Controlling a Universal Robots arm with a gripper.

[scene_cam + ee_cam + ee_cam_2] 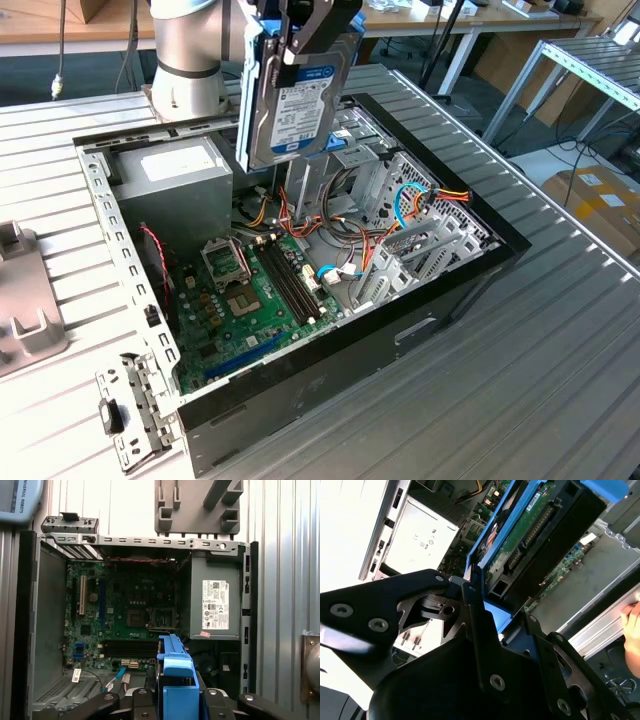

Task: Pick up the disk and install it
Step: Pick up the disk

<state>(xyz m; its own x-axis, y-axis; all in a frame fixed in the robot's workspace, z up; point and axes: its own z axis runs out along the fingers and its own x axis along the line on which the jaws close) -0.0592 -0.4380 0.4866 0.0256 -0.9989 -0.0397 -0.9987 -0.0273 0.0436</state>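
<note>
**Disk held on edge above the open computer case**

In the exterior view, at nine o'clock, a moulded grey plastic fixture [25, 300] lies on the ribbed aluminium table [560, 400]. Toward ten o'clock, inside the black-walled computer case [330, 390], sits the boxy grey sheet-metal power supply [175, 175]. At twelve o'clock the gripper [303, 40] has its black jaws closed on the upper end of the disk [298, 100]. The disk is a flat silver-grey slab with a white-and-blue label, clipped in a light-blue plastic frame, and it hangs upright over the case's far side. At the centre the green motherboard [230, 310] lies flat on the case floor. Toward three o'clock stands the perforated grey drive cage [400, 190], with orange, red and yellow cables [445, 195] looping beside it. In the second wrist view the disk's green circuit-board face shows between the blue rails.
</note>
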